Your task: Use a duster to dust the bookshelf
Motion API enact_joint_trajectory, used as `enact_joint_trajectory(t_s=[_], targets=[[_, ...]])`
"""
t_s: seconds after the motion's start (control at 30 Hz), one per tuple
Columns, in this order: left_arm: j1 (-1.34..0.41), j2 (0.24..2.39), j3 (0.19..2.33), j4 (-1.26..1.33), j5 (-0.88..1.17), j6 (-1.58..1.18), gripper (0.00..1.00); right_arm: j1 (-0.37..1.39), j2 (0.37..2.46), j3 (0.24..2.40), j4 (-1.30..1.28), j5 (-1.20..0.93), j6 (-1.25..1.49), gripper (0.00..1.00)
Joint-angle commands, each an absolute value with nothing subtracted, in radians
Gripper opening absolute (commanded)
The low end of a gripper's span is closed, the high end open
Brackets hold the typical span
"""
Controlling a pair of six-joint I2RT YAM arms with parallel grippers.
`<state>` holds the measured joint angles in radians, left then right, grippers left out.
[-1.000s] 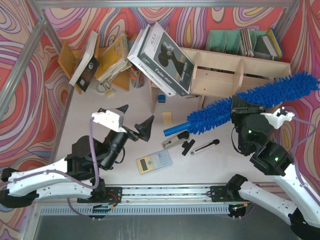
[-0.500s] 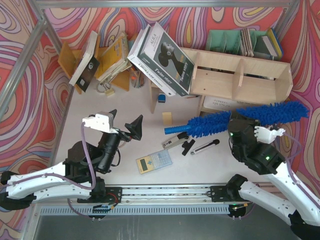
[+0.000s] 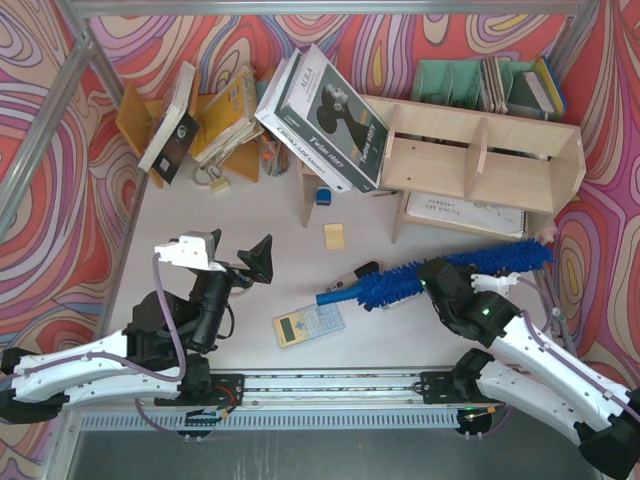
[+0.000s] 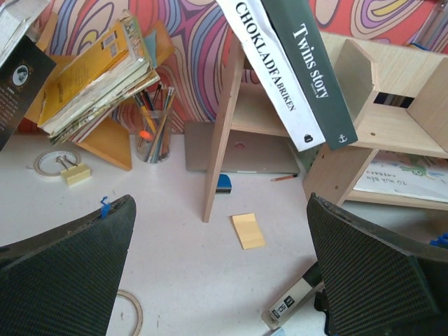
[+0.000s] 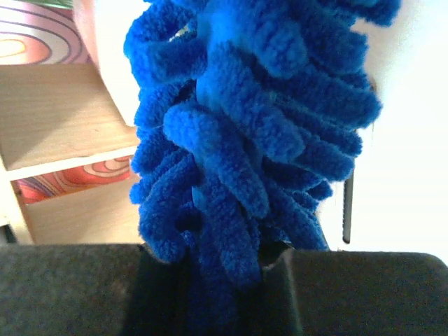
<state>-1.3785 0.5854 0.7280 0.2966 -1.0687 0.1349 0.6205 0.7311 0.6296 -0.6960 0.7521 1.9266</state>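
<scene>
Right claw [image 3: 438, 279] pinching the duster [image 3: 388, 286]
We see its head near the bookshelf [image 3: 440, 125]; left claw [image 3: 232, 251] spread wide.

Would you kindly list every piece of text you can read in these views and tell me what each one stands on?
"CHOKLADFABRIKEN": on the spine of the white book.
"Twins story": on the spine of the dark green book right beside it.
Too small or blurred to read: the calculator keys and display, the printed sheet, and the sticker on the yellow book.
</scene>
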Motion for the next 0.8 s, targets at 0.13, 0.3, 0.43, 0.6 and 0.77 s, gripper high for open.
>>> enact_joint_trajectory(t_s=[0.13, 0.3, 0.43, 0.6, 0.77], targets=[[-1.369, 0.585, 0.682, 0.288, -1.116, 0.097, 0.99, 0.617, 0.752, 0.489, -0.456, 0.663, 1.981, 0.17], [-1.361, 0.598, 0.681, 0.282, -1.117, 0.090, 0.99, 0.606, 0.821, 0.445, -0.369, 0.626, 1.997, 0.26], [-1.355, 0.598, 0.678, 0.265, -1.121, 0.073, 0.98, 0.589, 0.864, 0.409, -0.267, 0.591, 1.993, 0.33], [-1.344, 0.594, 0.669, 0.246, -1.121, 0.054, 0.98, 0.577, 0.886, 0.410, -0.252, 0.577, 1.989, 0.50], [-1.332, 0.582, 0.665, 0.240, -1.126, 0.046, 0.98, 0.576, 0.868, 0.413, -0.284, 0.568, 1.988, 0.73]])
